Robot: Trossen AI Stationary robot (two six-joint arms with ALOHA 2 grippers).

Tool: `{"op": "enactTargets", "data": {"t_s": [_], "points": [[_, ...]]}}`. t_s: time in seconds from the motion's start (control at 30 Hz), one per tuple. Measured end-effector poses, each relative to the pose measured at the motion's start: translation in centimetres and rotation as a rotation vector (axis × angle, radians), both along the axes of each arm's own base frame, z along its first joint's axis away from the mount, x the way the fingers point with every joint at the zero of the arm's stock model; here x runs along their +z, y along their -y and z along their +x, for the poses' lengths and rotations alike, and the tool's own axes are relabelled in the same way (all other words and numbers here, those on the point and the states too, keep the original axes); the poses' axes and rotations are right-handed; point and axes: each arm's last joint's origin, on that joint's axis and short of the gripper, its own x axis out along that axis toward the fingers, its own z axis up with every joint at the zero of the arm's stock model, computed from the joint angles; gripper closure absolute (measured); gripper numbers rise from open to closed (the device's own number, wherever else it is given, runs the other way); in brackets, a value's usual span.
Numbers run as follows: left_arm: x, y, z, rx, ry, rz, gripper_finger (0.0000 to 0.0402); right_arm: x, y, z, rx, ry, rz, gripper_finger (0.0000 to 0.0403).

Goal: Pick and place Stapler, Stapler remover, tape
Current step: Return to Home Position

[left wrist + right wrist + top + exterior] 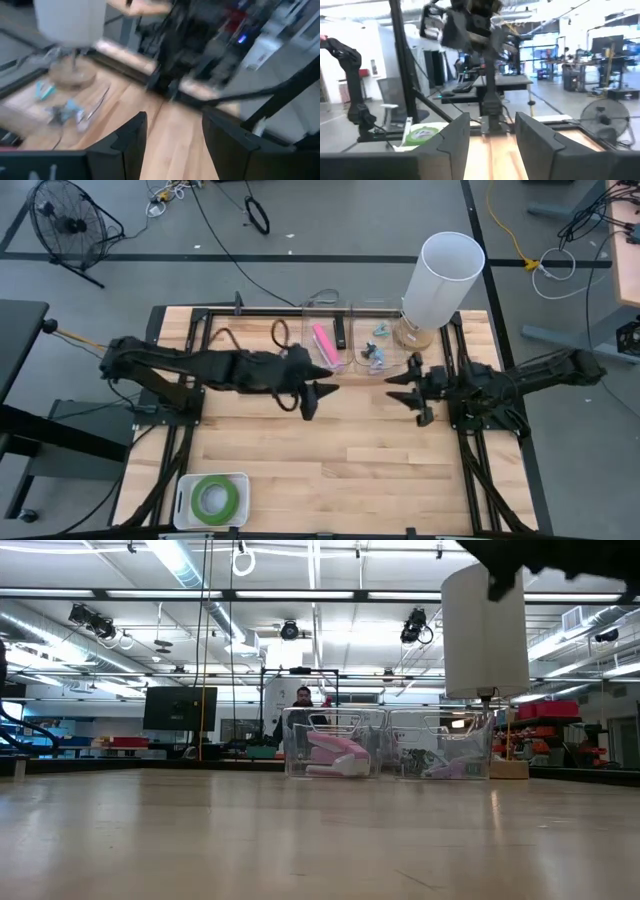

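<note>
High view first, going from left to right and placing each thing by the lamp at the back of the table.

Well apart from the lamp, at the diagonally opposite corner, we see the white bin. The green tape lies flat inside it. The right wrist view also catches that roll in the bin.

Nearer the lamp but still clear of it, the left gripper hangs over bare wood. In its wrist view we see the two fingers spread apart with nothing between them.

Two clear bins stand side by side along the back edge. The left transparent bin, the one farther from the lamp, holds the pink stapler. In the low view the stapler rests on the bin floor. The right transparent bin stands just beside the lamp's wooden base and holds the blue staple removers, which we also see in the left wrist view.

Near the lamp, just in front of its base, the right gripper hovers above the table. Its wrist view shows its fingers parted and empty.

In the low view we see a person in the room, far behind the lamp.
</note>
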Motion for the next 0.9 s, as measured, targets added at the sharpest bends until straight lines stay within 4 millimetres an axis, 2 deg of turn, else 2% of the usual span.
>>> {"op": "enactTargets", "data": {"t_s": [0.13, 0.3, 0.5, 0.63, 0.73, 0.9], "points": [[2.0, -0.3, -1.7, -0.010, 0.075, -0.016, 0.0207, -2.8, 0.7, -2.7, -0.022, 0.031, 0.006, 0.0245], [3.3, -0.6, -2.6, -0.007, 0.132, -0.026, 0.0207, -6.4, 1.7, -4.7, -0.075, 0.033, 0.005, 0.0245], [3.5, -1.2, -3.0, 0.009, 0.169, -0.031, 0.0207, -7.8, 2.8, -5.8, -0.162, -0.077, -0.006, 0.0245], [1.4, -1.4, -4.2, 0.007, 0.269, -0.047, 0.0207, -8.0, 3.0, -6.9, -0.189, -0.072, -0.005, 0.0245], [-1.3, -1.7, -6.1, 0.005, 0.347, -0.060, 0.0207, -7.8, 3.1, -7.3, -0.197, -0.053, -0.004, 0.0245], [-7.5, -2.5, -9.4, 0.022, 0.287, -0.048, 0.0207, -7.5, 3.2, -7.3, -0.203, -0.015, -0.001, 0.0245]]}}
